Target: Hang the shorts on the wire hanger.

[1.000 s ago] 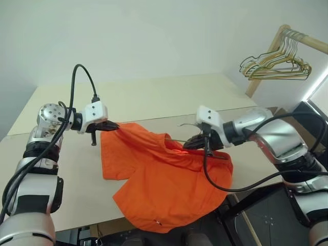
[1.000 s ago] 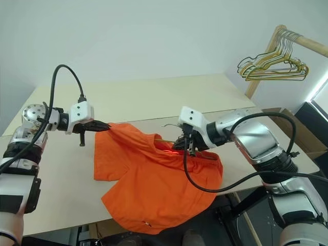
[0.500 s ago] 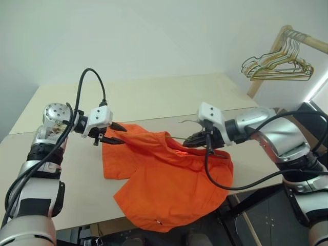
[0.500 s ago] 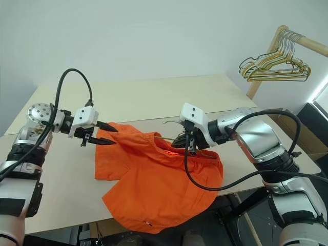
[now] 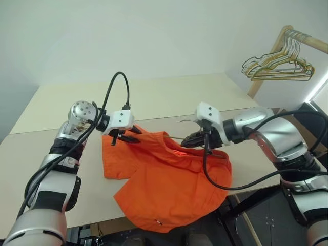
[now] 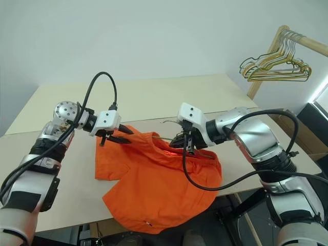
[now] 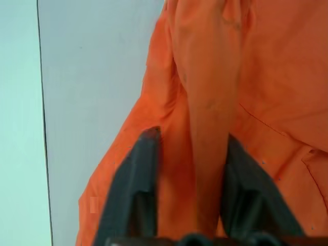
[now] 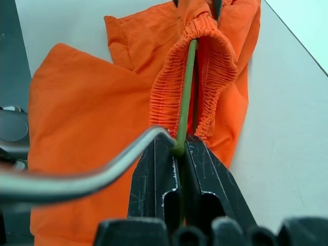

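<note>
Bright orange cloth shorts (image 5: pixel 169 179) on the table; right gripper (image 8: pixel 180 154) clenched on thin grey-green wire hanger (image 8: pixel 185 87) at 3 o'clock. Left gripper (image 7: pixel 190 154) at 9 o'clock, fingers apart around a fold.

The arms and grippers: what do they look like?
Both arms are silver-grey metal with black joint bands and loose black cables. Each wrist carries a white block; the left gripper and right gripper have black jaws. A round, dimpled silver cap sits on the left forearm.
</note>
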Controlling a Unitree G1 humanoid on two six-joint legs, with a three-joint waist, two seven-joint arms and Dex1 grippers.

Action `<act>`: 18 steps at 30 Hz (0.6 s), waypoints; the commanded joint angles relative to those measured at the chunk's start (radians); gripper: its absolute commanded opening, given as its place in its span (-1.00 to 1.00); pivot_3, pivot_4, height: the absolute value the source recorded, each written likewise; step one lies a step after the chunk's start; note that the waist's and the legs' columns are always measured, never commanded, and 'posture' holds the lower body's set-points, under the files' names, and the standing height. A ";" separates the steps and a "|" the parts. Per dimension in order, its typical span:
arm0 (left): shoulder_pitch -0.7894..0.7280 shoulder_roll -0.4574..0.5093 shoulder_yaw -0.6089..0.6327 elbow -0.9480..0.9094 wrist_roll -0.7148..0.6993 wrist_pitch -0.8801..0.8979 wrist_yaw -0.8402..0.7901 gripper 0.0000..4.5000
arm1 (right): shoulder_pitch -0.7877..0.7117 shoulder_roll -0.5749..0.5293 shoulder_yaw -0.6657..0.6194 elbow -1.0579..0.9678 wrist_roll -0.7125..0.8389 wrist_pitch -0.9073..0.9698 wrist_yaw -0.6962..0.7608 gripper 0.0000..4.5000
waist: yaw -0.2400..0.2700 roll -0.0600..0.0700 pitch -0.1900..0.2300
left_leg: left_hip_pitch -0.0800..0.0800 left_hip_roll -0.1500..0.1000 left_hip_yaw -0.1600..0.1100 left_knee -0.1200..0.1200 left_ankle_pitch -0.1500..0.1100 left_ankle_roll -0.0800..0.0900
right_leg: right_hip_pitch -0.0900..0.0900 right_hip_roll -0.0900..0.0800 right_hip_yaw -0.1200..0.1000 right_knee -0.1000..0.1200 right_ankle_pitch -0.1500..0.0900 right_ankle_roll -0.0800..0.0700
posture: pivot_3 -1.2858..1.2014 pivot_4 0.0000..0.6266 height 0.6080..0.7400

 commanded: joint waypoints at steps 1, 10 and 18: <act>-0.032 0.001 0.010 -0.005 -0.012 -0.012 0.000 -0.91 | -0.033 -0.005 -0.020 -0.020 -0.001 -0.008 0.010 -1.00 | 0.000 0.000 0.000 | 0.000 0.000 0.000 0.000 0.000 0.000 | 0.000 0.000 0.000 0.000 0.000 0.000 | -0.01 -1.00 1.00; -0.026 0.029 0.006 0.002 0.012 -0.053 0.008 -0.99 | -0.036 -0.013 -0.009 -0.009 -0.016 -0.019 0.027 -1.00 | 0.001 0.000 0.000 | 0.000 0.000 0.000 0.000 0.000 0.000 | 0.000 0.000 0.000 0.000 0.000 0.000 | 0.00 -1.00 1.00; -0.025 0.037 0.022 -0.022 -0.028 0.014 -0.040 -0.57 | -0.027 -0.014 -0.016 -0.010 -0.020 -0.020 0.039 -1.00 | 0.001 0.000 0.000 | 0.000 0.000 0.000 0.000 0.000 0.000 | 0.000 0.000 0.000 0.000 0.000 0.000 | 0.00 -1.00 1.00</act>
